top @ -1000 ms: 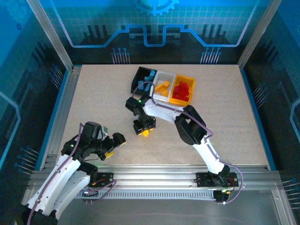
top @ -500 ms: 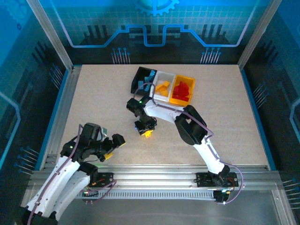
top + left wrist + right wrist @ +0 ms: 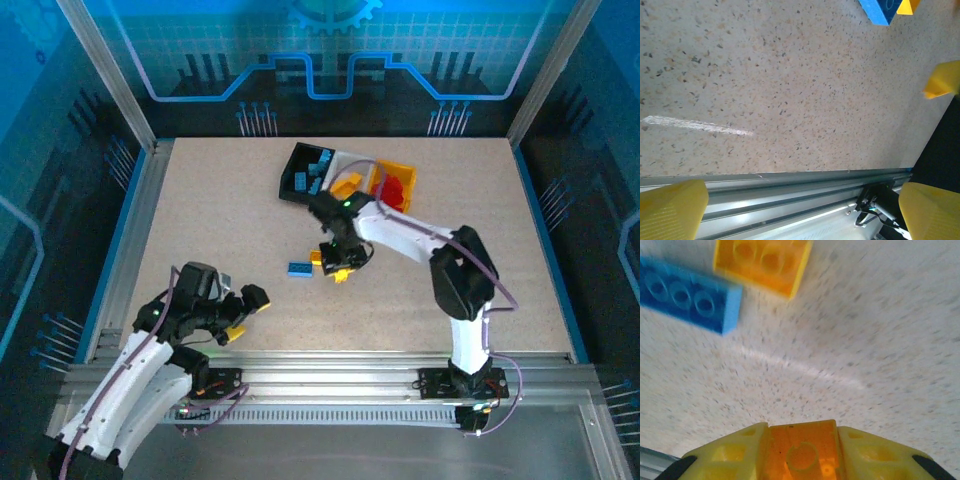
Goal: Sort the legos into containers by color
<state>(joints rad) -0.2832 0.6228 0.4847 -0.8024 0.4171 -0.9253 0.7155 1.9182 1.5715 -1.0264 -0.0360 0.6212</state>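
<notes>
Legos (image 3: 392,190) lie partly sorted in the joined containers at the far middle of the table (image 3: 200,200): blue pieces in the black bin (image 3: 295,178), yellow-orange pieces in the white bin (image 3: 340,160), red pieces in the yellow-orange bin (image 3: 402,167). Compared with one second ago, the right gripper (image 3: 340,268) no longer stands wider over a piece on the table. Its jaws are now drawn narrow onto a yellow-orange brick (image 3: 802,452), and the gripper sits further right, nearer the bins. This move uncovers two loose pieces just left of it: a blue brick (image 3: 298,268) and a second yellow-orange brick (image 3: 317,257), lying close beside each other. Judgement: the pick step is complete and carriage to the white bin follows; the two loose pieces are still to be collected. The right wrist view shows the held brick seated squarely between the yellow fingers, but does not settle whether it is clear of the surface. The right arm (image 3: 420,235) reaches forward and left across the table, its elbow folded back at the right and the wrist pointing down. The left arm (image 3: 130,370) is folded at the near left corner; the left gripper (image 3: 245,312) hangs low over bare table with its jaws spread wide and nothing between them.
</notes>
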